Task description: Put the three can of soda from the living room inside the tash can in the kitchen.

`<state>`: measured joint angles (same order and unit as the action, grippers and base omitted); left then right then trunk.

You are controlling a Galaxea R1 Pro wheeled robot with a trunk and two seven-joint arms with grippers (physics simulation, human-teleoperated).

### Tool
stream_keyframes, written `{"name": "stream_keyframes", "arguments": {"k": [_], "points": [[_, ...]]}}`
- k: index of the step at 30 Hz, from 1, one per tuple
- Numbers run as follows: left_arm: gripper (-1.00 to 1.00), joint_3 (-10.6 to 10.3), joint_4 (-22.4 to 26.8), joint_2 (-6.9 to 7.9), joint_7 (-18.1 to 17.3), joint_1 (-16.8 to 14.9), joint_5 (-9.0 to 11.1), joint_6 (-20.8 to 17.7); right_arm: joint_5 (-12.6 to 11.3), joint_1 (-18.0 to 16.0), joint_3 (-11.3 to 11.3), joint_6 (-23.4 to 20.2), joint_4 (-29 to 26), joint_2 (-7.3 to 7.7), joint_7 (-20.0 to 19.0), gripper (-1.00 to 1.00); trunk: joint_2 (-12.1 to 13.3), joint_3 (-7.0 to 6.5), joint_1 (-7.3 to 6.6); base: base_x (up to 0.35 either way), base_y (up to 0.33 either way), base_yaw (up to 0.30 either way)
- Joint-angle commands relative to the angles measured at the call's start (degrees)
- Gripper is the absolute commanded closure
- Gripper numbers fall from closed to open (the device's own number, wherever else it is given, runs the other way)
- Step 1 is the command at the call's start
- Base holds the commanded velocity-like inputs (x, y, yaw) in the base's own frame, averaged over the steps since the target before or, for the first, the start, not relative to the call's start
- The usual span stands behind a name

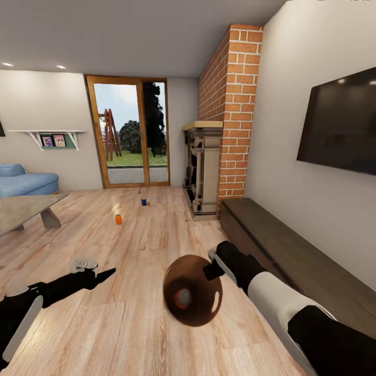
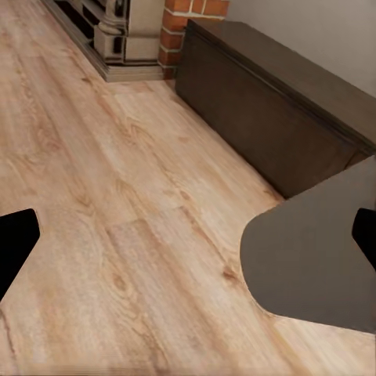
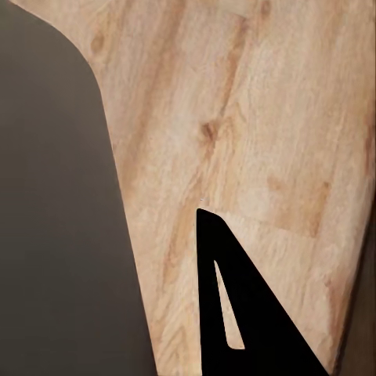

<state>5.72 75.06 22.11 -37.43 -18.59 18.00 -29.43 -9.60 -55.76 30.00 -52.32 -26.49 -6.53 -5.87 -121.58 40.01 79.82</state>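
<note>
Wood floor (image 1: 146, 245) lies open toward orange can (image 1: 118, 219) and blue can (image 1: 143, 201); both end effectors' openings possibly indeterminable

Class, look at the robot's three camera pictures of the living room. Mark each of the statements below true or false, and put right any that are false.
1. An orange can stands on the wood floor. True.
2. The blue can lies nearer the glass doors than the orange can does. True.
3. The blue can sits on the low table. False: it stands on the floor, apart from the table.
4. The TV hangs on the brick chimney. False: it hangs on the plain wall beside the chimney.
5. A blue sofa stands against the far wall. True.
</note>
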Motion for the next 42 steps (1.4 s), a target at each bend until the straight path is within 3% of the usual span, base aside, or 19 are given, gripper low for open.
{"name": "stream_keyframes", "arguments": {"k": [1,3,4,10,11,14,17,21,23,31,32,35,38,42], "points": [[-1.00,0.0,-1.2,-0.08,0.0,0.1,-0.1,1.3,-1.5,0.9,0.0,1.0,-1.7,0.39,0.0,1.00,0.0,0.00,0.00,0.000,0.000,0.000],[-1.00,0.0,-3.5,-0.20,-0.2,0.2,-0.2,3.8,-1.5,2.9,0.0,2.8,-5.4,1.46,0.0,1.00,0.0,0.00,0.00,0.000,0.000,0.000],[-1.00,0.0,-6.0,-0.27,-0.3,0.3,-0.4,5.9,-1.5,5.1,-0.1,4.2,-9.4,2.83,-0.1,1.00,0.0,0.00,0.00,0.000,0.000,0.000],[-1.00,0.0,-13.7,-0.37,-0.4,0.3,-0.5,12.2,-1.7,11.6,-0.6,6.0,-21.4,7.12,-0.4,1.00,0.0,0.00,0.00,0.000,0.000,0.000],[-1.00,0.1,-15.9,-0.38,-0.4,0.4,-0.5,14.3,-1.8,13.7,-1.4,6.2,-25.1,8.55,-0.5,1.00,0.0,0.00,0.00,0.000,0.000,0.000],[-1.00,0.1,-18.8,-0.43,-0.3,0.3,-0.5,17.1,-1.8,16.9,-3.3,6.4,-29.9,10.38,-0.6,1.00,0.0,0.00,0.00,0.000,0.000,0.000],[-1.00,-0.1,-22.0,-0.67,0.0,0.4,-0.6,20.3,-1.8,20.5,-7.0,7.2,-33.6,11.86,-0.9,1.00,0.0,0.00,0.00,0.000,0.000,0.000],[-1.00,-0.6,-25.0,-1.19,0.3,0.4,-1.5,23.0,-1.7,23.3,-9.6,11.1,-35.1,13.11,-1.1,1.00,0.0,0.00,0.00,0.000,0.000,0.000],[-1.00,-0.7,-27.7,-1.45,0.9,0.4,-2.8,24.8,-1.8,25.0,-10.5,14.4,-35.5,14.47,-1.1,1.00,0.0,0.00,0.00,0.000,0.000,0.000],[-1.00,-0.9,-35.7,-1.84,1.8,0.3,-4.0,29.7,-2.1,27.3,-11.4,18.3,-34.6,16.89,-1.1,1.00,0.0,0.00,0.00,0.000,0.000,0.000],[-1.00,-0.9,-36.9,-2.25,2.0,0.3,-4.3,30.5,-2.2,28.8,-11.5,21.8,-32.8,18.21,-1.1,1.00,0.0,0.00,0.00,0.000,0.000,0.000],[-1.00,-0.9,-37.4,-2.57,2.4,0.3,-4.4,30.8,-2.2,29.4,-11.5,24.5,-30.6,18.56,-1.1,1.00,0.0,0.00,0.00,0.000,0.000,0.000],[-1.00,-1.3,-38.3,-3.28,5.4,0.3,-4.5,31.8,-2.3,29.7,-11.6,26.6,-27.5,18.72,-1.0,1.00,0.0,0.00,0.00,0.000,0.000,0.000],[-1.00,-4.5,-39.5,-4.95,11.6,0.3,-4.4,33.8,-2.3,29.9,-11.6,28.1,-23.8,18.78,-0.9,1.00,0.0,0.00,0.00,0.000,0.000,0.000]]}}
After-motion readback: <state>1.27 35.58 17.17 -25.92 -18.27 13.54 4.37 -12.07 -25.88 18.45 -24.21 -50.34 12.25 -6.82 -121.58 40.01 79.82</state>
